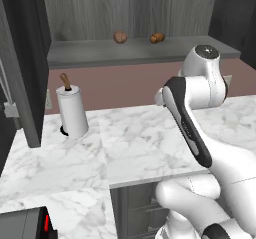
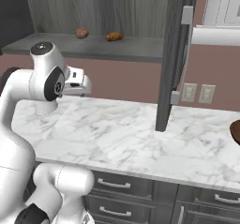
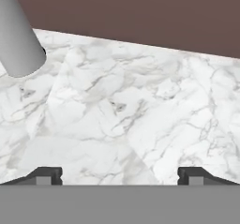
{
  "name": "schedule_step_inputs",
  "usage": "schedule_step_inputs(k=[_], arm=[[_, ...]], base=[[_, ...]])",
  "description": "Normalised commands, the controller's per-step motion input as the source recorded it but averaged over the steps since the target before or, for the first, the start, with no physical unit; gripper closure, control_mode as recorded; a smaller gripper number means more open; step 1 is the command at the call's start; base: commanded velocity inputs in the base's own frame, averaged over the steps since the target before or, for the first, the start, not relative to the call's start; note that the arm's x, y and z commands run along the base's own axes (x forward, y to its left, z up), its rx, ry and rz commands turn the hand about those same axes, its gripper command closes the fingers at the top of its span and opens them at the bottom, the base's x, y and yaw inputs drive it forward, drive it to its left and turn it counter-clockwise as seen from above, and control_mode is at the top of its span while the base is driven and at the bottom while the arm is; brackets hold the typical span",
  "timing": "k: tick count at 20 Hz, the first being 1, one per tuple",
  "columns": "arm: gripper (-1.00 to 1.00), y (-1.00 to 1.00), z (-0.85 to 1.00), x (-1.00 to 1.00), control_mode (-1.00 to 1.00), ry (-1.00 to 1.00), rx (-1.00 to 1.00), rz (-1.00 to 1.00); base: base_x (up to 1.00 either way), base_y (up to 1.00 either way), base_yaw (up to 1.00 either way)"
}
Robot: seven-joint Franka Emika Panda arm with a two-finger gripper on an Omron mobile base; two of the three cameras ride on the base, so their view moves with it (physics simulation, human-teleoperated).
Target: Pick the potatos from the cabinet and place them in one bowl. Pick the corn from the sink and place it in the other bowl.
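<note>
1. Two potatoes lie on the grey shelf of the open cabinet (image 1: pixel 140 53): the rounder reddish-brown potato (image 1: pixel 120 37) to the left and the oblong orange-brown potato (image 1: pixel 157 37) to the right, near each other but apart.
2. From the right base camera the same pair shows on the shelf, with a dark cabinet door (image 2: pixel 176 54) hanging open in front of the marble counter (image 2: pixel 131 134).
3. At that view's right edge, a sliver of the dark brown wooden bowl (image 2: pixel 236 132) rests on the counter.
4. A paper towel roll (image 1: pixel 72 110) on its holder stands upright on the counter, left of the arm.
5. The gripper (image 3: pixel 120 175) hangs above bare marble, its two finger tips spread wide with nothing between them.
6. Grey drawers (image 2: pixel 140 190) with handles sit below the counter.
</note>
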Motion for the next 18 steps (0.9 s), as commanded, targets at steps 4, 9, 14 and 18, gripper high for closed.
schedule_step_inputs(k=[4, 9, 14, 18], arm=[[-1.0, 0.0, 0.48, -0.16, -1.0, -0.28, 0.0, 0.0], [-1.0, 0.0, 0.51, -0.2, -1.0, -0.26, 0.0, -0.01], [-1.0, 0.0, 0.48, -0.29, -1.0, -0.18, 0.02, -0.06], [-1.0, 0.0, 0.36, -0.45, -1.0, -0.03, 0.13, -0.02]], base=[[0.0, 0.0, 0.0], [0.0, 0.0, 0.0], [0.0, 0.0, 0.0], [0.0, 0.0, 0.0]])
